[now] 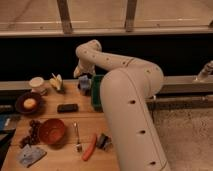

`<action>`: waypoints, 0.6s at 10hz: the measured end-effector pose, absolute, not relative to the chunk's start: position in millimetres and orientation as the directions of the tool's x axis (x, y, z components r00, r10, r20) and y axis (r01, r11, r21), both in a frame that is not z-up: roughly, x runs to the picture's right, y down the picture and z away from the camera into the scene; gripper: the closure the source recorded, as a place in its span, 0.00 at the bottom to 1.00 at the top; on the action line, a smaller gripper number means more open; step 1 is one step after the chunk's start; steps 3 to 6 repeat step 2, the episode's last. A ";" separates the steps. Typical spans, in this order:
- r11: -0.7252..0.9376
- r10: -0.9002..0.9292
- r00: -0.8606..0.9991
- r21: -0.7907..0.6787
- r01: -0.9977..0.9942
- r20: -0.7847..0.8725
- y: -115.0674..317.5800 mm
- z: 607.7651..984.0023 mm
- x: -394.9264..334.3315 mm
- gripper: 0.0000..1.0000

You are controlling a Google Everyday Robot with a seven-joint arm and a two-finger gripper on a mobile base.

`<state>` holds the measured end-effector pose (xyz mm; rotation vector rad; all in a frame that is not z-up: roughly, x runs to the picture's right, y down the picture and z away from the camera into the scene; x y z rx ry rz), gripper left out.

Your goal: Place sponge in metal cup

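My white arm reaches from the right foreground to the back of the wooden table (60,120). My gripper (83,76) hangs at the back edge, right above a small grey-blue cup-like thing (85,85) that looks like the metal cup. A green open box lies just right of the cup and is partly hidden by my arm. I cannot tell whether anything is in the gripper.
A white cup (36,84) and a yellow-white item (56,82) stand at the back left. A dark plate (20,106), black bar (67,107), red bowl (52,131), grapes (30,135), fork (77,137), orange-red stick (90,148) and grey cloth (29,155) lie nearer.
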<state>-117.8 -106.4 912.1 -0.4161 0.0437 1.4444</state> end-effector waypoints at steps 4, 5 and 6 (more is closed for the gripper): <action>0.053 0.973 0.100 -0.217 -0.975 -0.210 -125.7 897.4 -97.9 0.30; 0.053 0.973 0.100 -0.217 -0.975 -0.210 -125.7 897.4 -97.9 0.30; 0.053 0.973 0.100 -0.217 -0.975 -0.210 -125.7 897.4 -97.9 0.30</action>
